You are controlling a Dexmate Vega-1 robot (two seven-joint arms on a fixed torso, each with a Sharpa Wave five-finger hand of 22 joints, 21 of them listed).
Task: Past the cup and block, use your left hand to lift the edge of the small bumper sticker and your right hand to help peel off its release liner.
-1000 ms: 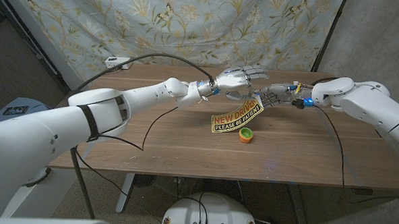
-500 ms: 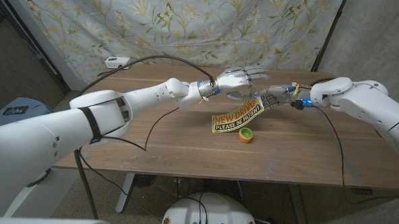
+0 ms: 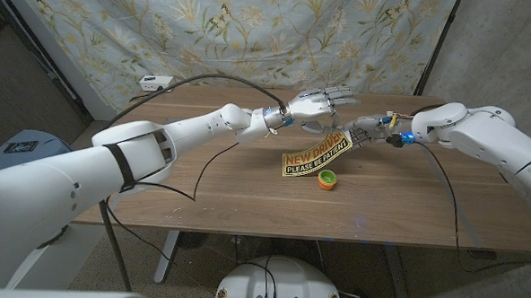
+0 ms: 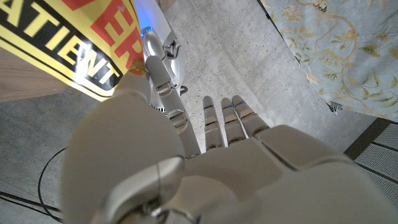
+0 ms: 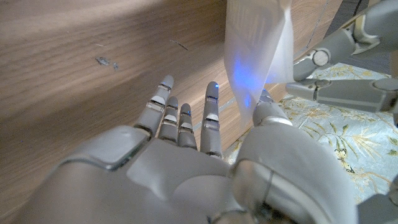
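the sticker [image 3: 314, 157] hangs tilted above the desk [image 3: 246, 193], just behind the cup [image 3: 328, 179], its upper right corner pinched by the left hand; the left hand [image 3: 317, 103] hovers just above and left of the sticker, thumb and index finger pinching it; a pale sheet [image 5: 258, 50], perhaps the liner, rises from the right hand's thumb.

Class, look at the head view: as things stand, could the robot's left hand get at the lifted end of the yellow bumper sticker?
Yes. The left hand already holds the sticker's raised end between thumb and index finger. The right hand is close to that end, still open, so room there looks tight.
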